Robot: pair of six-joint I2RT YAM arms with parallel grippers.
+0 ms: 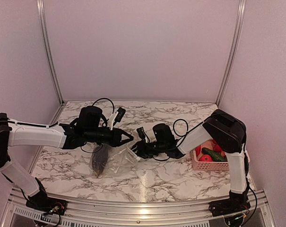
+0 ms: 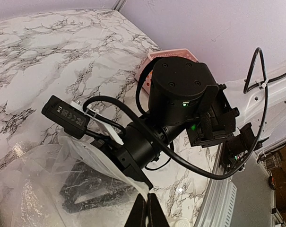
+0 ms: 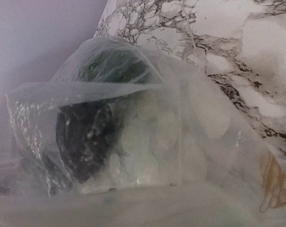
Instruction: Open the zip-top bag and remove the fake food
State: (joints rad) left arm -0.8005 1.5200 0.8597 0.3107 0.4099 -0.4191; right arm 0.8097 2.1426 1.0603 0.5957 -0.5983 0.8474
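Marble-patterned table (image 1: pixel 180 182) inside a lilac-walled enclosure; I take the pink basket (image 1: pixel 210 166) at the right-arm end as my reference. The basket holds red pieces (image 1: pixel 205 158) and a dark green cucumber (image 1: pixel 213 154), so I judge part of the fake food to be out already. The zip-top bag (image 1: pixel 119 160) lies well apart from the basket, toward the left arm, its lower part on the table and its basket-side edge raised between the two grippers. A dark purplish piece (image 1: pixel 99 161) is inside it, at the end farthest from the basket; the right wrist view confirms that piece behind the film and shows a darker greenish shape above it, which I cannot identify. The left gripper (image 1: pixel 130 137) sits just above the raised edge. In its own wrist view the fingertips (image 2: pixel 142 213) are pressed together with the bag's edge running up to them, so I read it as pinching the film. The right gripper (image 1: pixel 134 151) is at the same edge on the basket side, its nose draped in plastic, and I cannot tell whether its jaws are parted or closed. My assessment: the mouth looks at least partly open, and extraction is well advanced but incomplete. At least the purplish piece has yet to come out.
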